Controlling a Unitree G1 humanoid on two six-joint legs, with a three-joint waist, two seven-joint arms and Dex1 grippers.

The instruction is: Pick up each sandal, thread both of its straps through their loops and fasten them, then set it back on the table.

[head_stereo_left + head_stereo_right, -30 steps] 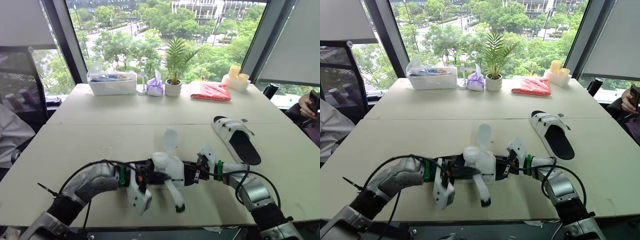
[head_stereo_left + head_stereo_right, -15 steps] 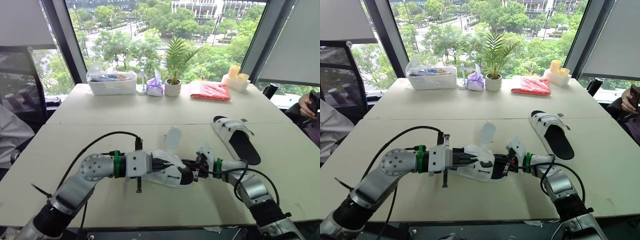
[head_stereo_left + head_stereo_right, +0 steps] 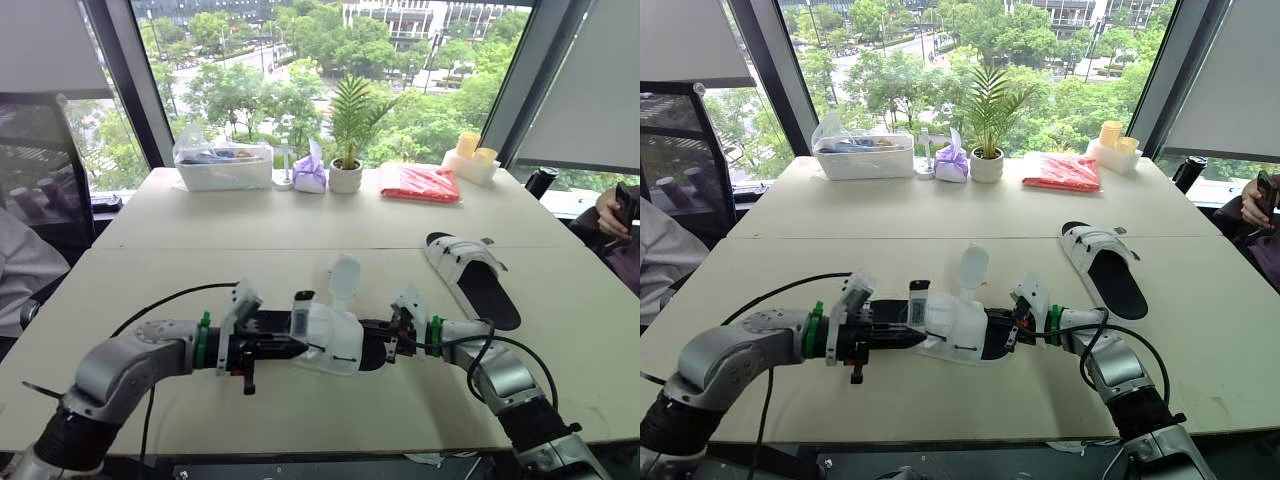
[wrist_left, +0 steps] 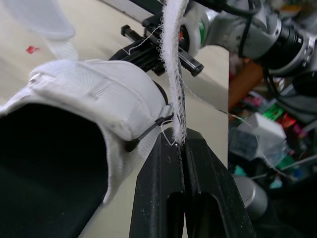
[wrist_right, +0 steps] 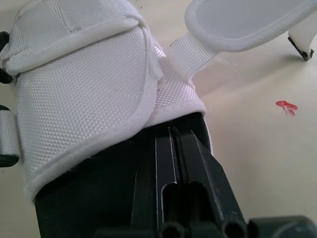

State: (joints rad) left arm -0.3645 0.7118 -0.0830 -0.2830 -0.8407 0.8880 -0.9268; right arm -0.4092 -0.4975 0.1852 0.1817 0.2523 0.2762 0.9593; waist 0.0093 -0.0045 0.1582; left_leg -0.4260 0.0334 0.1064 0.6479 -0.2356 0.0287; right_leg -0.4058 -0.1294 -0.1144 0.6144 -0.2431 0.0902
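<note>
over the near middle of the table [image 3: 150, 290] the white sandal [image 3: 335, 340] is between both grippers; a second sandal [image 3: 478, 278] lies well apart, to the far right. the right gripper [image 5: 174, 133] is resting shut on the white sandal's footbed, the left gripper [image 4: 180, 141] pinching its loose strap [image 4: 172, 59].

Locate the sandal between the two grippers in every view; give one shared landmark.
Left eye view: sandal, low centre.
Right eye view: low centre, just left of middle.
Left wrist view: white upper over black footbed, beside an edge-on strap.
Right wrist view: close-up white mesh upper.
Landmark: its loose rounded strap tab, sticking up.
</note>
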